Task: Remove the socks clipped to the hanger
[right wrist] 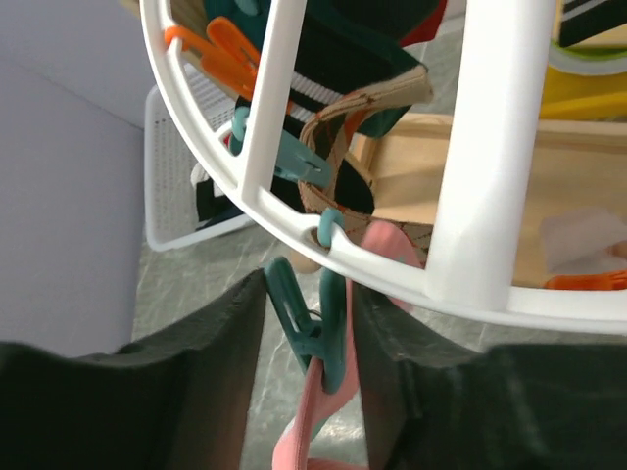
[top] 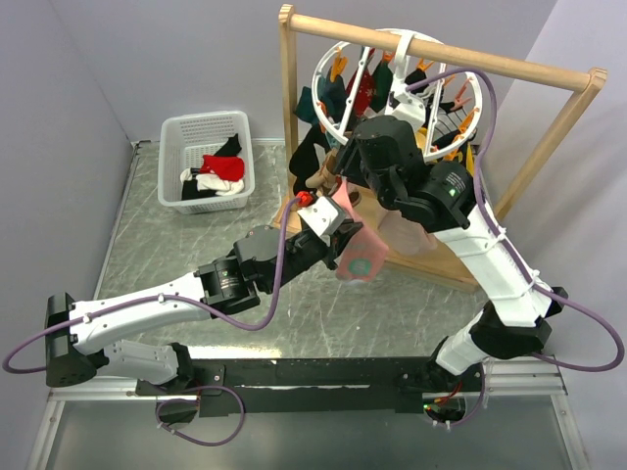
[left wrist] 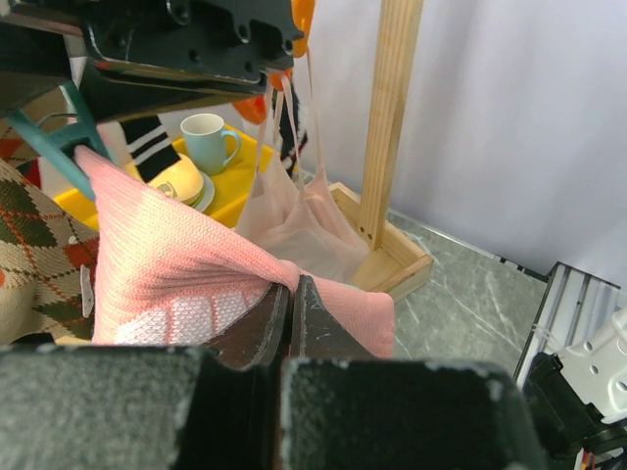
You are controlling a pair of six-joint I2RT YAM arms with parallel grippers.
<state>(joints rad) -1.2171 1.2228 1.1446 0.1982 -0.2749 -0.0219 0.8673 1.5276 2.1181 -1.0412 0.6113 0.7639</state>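
Note:
The white round hanger (top: 397, 93) hangs from a wooden rail with several socks clipped to it; its ring (right wrist: 294, 240) fills the right wrist view. A pink sock (top: 361, 257) hangs from a teal clip (right wrist: 318, 328) under the ring. My left gripper (top: 333, 227) is shut on this pink sock (left wrist: 186, 264), its jaws (left wrist: 291, 286) pinching the fabric low down. My right gripper (right wrist: 309, 304) is open, with one finger on each side of the teal clip; the left finger (right wrist: 230, 343) touches the clip's lever. The clip still grips the sock (right wrist: 304, 431).
A white basket (top: 176, 137) at the back left holds loose socks. The wooden frame (top: 549, 147) and its base (left wrist: 392, 259) stand behind the hanger. A tan argyle sock (left wrist: 29, 245) and a sheer stocking (left wrist: 294, 220) hang close by.

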